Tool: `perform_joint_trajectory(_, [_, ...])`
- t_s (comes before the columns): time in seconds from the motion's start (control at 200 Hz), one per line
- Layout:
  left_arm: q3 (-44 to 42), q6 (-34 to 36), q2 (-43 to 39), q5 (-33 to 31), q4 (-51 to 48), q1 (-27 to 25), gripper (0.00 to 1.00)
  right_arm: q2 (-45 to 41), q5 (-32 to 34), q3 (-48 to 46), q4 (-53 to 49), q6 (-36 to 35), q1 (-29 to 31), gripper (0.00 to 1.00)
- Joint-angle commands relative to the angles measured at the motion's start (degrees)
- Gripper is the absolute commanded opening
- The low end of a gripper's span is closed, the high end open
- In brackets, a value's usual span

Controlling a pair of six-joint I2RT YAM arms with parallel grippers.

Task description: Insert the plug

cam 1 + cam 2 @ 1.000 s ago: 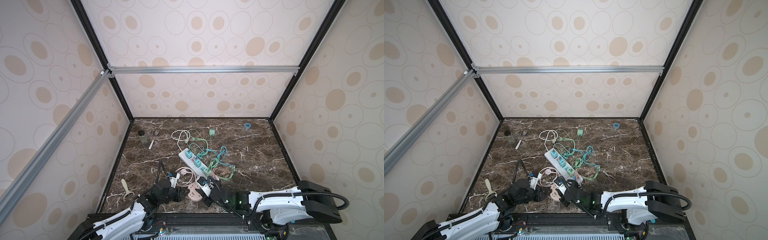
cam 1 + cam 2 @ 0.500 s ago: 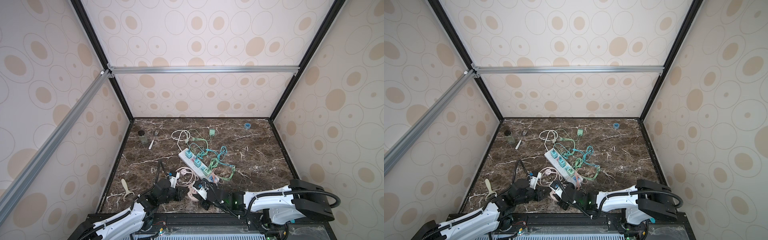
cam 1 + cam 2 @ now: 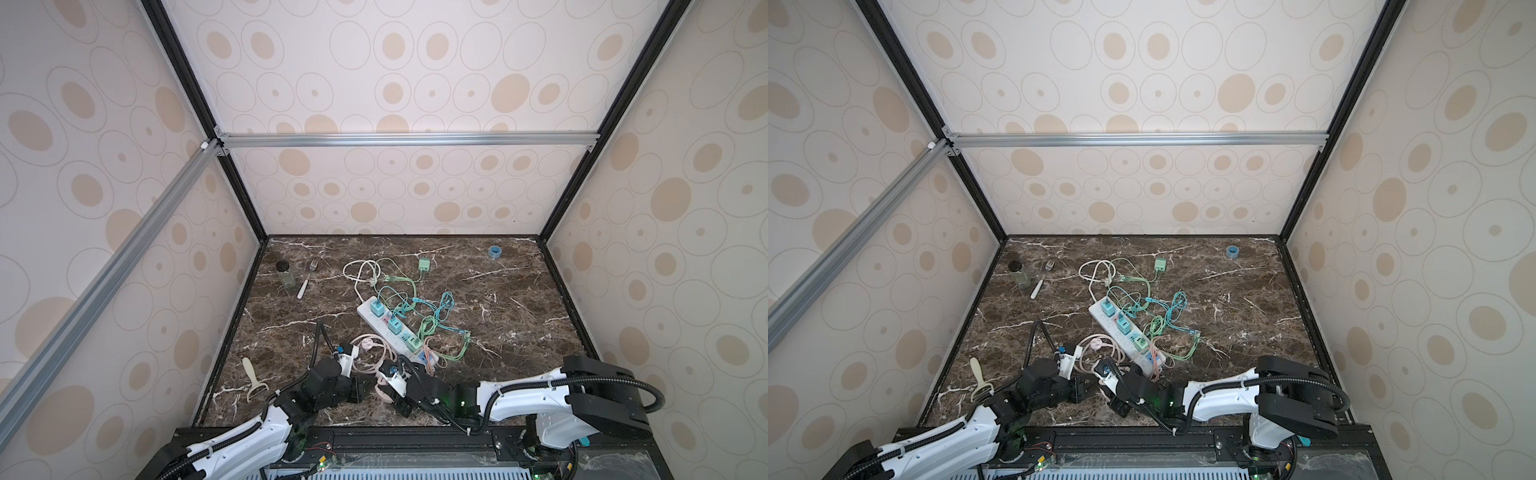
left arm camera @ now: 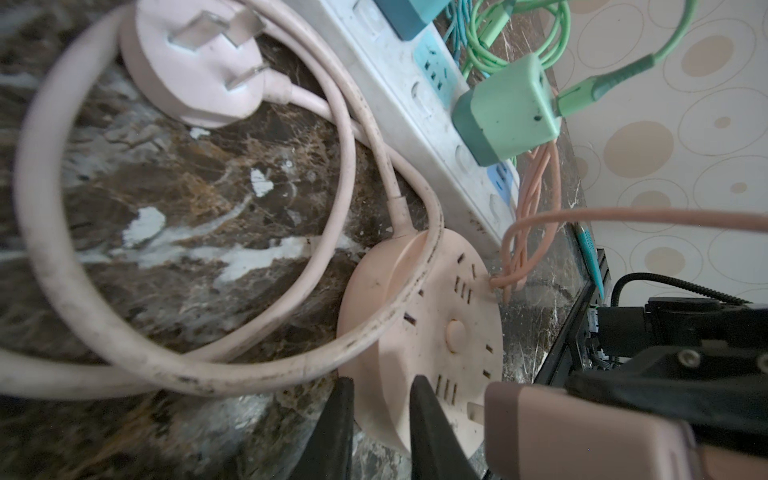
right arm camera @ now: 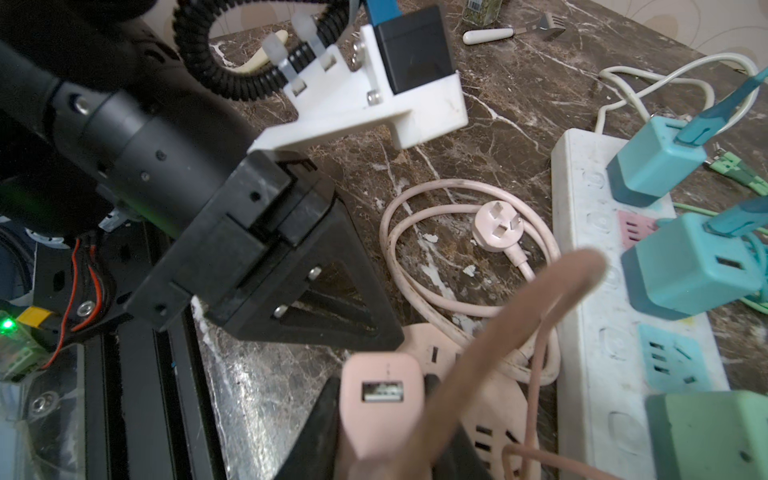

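The plug is a pink USB charger block (image 5: 380, 399), and my right gripper (image 5: 384, 419) is shut on it. In the left wrist view the plug (image 4: 573, 432) hovers at the edge of the round pink socket (image 4: 436, 332), its prongs (image 4: 476, 411) just over the socket's face. My left gripper (image 4: 384, 419) is shut on that socket's rim, one finger on each side. In both top views the two grippers (image 3: 362, 388) (image 3: 395, 397) meet at the socket (image 3: 380, 395) near the front edge. A peach cable (image 5: 519, 332) loops in front of the right wrist camera.
A white power strip (image 3: 384, 320) with teal and green chargers and tangled cables lies just behind. The socket's own cord and three-pin plug (image 4: 199, 66) coil beside it. A fork (image 3: 305, 278), jar (image 3: 286, 274), peeler (image 3: 252, 380) and blue tape roll (image 3: 494, 251) lie further off.
My right gripper has carried the plug leftward to the round socket. My left gripper's jaws have closed on the socket's rim.
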Motion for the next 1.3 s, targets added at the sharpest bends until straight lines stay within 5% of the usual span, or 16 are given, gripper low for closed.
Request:
perform_joint_trajectory(0.0, [-0.2, -0.3, -0.3, -0.8, 0.7, 0.4, 0.24, 0.8, 0.5, 1.3, 1.4, 0.9, -0.8, 0.0])
perform_joint_trajectory(1.296, [-1.4, -0.6, -5.1, -1.8, -2.7, 0.4, 0.24, 3.7, -1.8, 5.7, -7.5, 3.1, -2.9, 0.0])
